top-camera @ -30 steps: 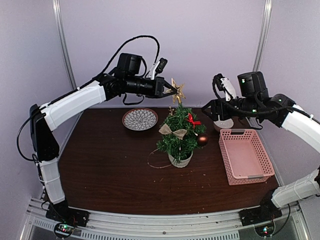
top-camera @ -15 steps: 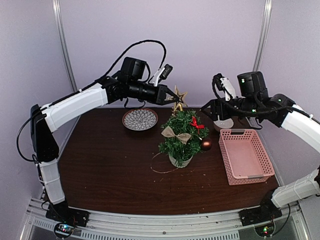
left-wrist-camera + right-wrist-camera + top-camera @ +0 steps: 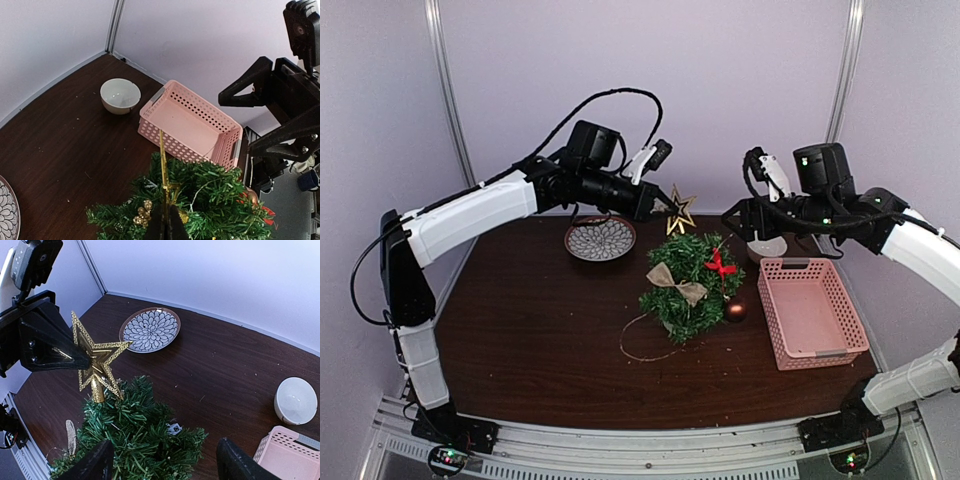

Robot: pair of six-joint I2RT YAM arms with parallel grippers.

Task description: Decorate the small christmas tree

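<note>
The small christmas tree [image 3: 692, 288] leans over at mid-table, its pot hidden under the branches. It carries a burlap bow [image 3: 677, 282], a red bow [image 3: 722, 265] and a brown bauble [image 3: 734, 310]. My left gripper [image 3: 663, 204] is shut on a gold star [image 3: 678, 212], whose cone foot touches the tree's top branches [image 3: 97, 390]. In the left wrist view the star [image 3: 162, 160] is edge-on above the shut fingers [image 3: 172, 226]. My right gripper [image 3: 730, 226] is open and empty, hovering at the tree's upper right; in its wrist view the tree [image 3: 140, 435] lies between the jaws.
A patterned plate [image 3: 600, 238] sits at the back, left of the tree. A white bowl [image 3: 767, 246] and a pink basket [image 3: 810, 308] stand on the right. A thin loop of wire [image 3: 642, 345] lies in front of the tree. Walls close in behind.
My left gripper has carried the star right and slightly down. The tree has tipped over and shifted right, so its white pot no longer shows. The right arm has barely moved.
</note>
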